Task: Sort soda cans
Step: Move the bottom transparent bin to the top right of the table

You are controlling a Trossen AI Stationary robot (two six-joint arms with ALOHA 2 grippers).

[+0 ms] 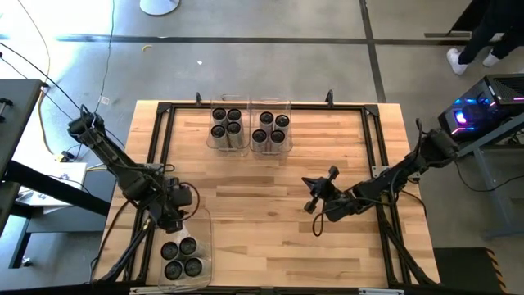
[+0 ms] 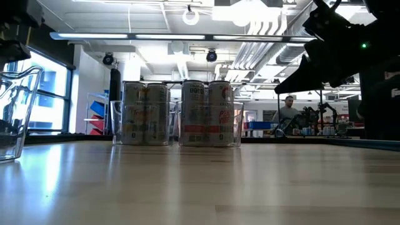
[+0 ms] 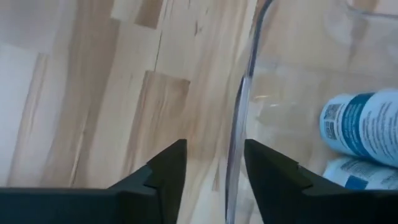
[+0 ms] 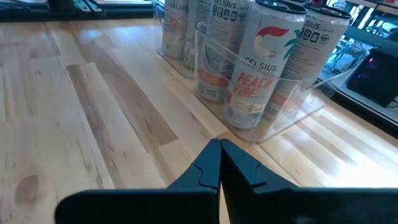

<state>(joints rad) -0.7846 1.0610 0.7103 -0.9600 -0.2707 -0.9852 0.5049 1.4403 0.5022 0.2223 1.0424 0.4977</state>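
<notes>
High view: twelve soda cans stand sorted in three clear bins on the table (image 1: pixel 270 205). One far bin (image 1: pixel 228 125) holds four cans (image 1: pixel 227 122), the bin beside it (image 1: pixel 272 129) holds four more (image 1: pixel 272 127), and a near bin (image 1: pixel 182 246) at the left corner holds the last four (image 1: pixel 182 256). No can stands loose on the wood. The grouping suggests each bin takes one sort, so the sorting appears largely done.

The left gripper (image 1: pixel 173 205) sits at the near bin's far edge. The right gripper (image 1: pixel 315 197) waits over bare wood mid-table, well apart from every bin.

Left wrist view: this explains the left arm's position. Its jaws straddle the clear bin wall (image 3: pixel 239 124), one finger (image 3: pixel 165 171) outside and one inside, set narrow about it; contact with the wall cannot be confirmed. In my judgement the bin itself, not a can, is being gripped, perhaps to shift it. Two cans (image 3: pixel 364 127) show through the plastic.

Right wrist view: the right jaws are fully closed and hold nothing. It shows the can labels, pale with orange-red print.

Low view: confirms the far cans stand upright, which the overhead camera cannot establish.
</notes>
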